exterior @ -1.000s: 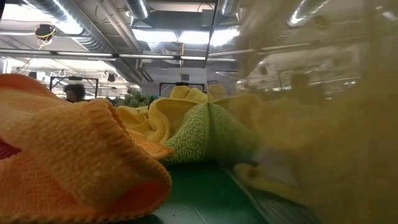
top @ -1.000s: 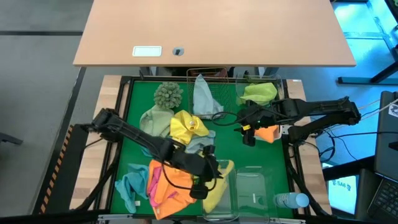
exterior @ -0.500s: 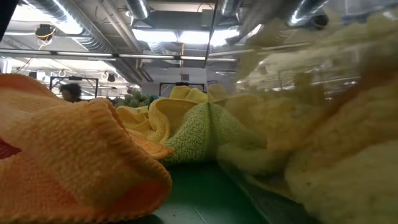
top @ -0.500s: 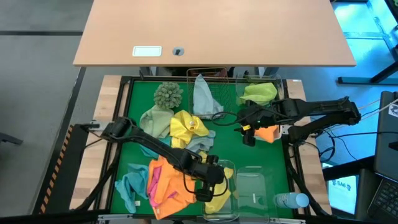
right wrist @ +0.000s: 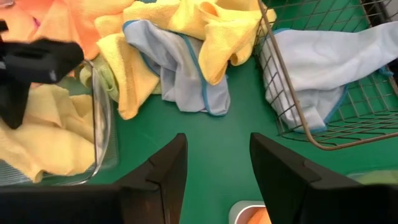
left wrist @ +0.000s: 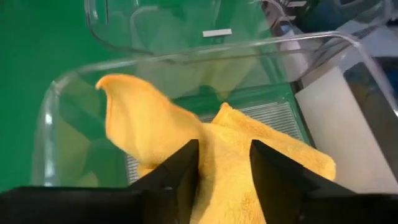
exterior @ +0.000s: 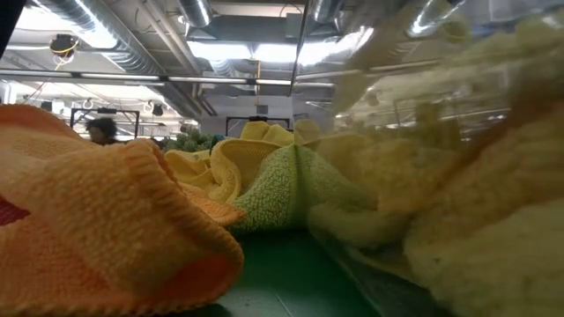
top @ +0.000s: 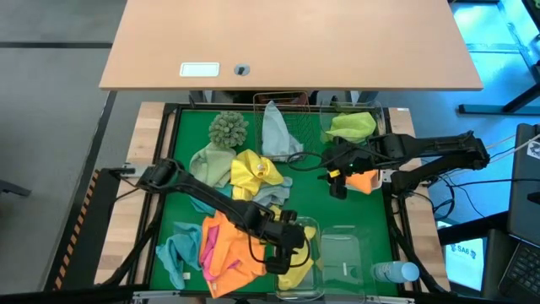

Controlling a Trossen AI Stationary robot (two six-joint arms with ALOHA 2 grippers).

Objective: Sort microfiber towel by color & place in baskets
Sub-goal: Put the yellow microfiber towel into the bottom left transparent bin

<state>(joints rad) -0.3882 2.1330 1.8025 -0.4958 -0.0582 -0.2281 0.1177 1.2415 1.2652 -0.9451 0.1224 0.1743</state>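
Left jaws (left wrist: 221, 168) are opening on a yellow towel (left wrist: 242, 155), letting it go inside the near clear tub (left wrist: 68, 93) — looks like the drop-off step: yellow goes in this tub, and most of the cloth already rests on the tub floor ahead of the jaws, one corner folded up beside them. My read: release is under way.

Left arm (top: 202, 192) reaches diagonally across the green bench (top: 312, 194), wrist pitched down over the tub's rim.

Right jaws (right wrist: 214, 155) are apart and empty, hovering over bare bench. Ahead of them: a grey-blue towel (right wrist: 180, 68) and more yellow towels (right wrist: 211, 25); off to one side, the copper wire basket (right wrist: 298, 118) with a pale towel (right wrist: 323, 62) in it. Right arm (top: 422, 152) is stretched in from the side, waiting.

Orange/pink pile (top: 228, 249) sits just beside the left jaws, unsorted.
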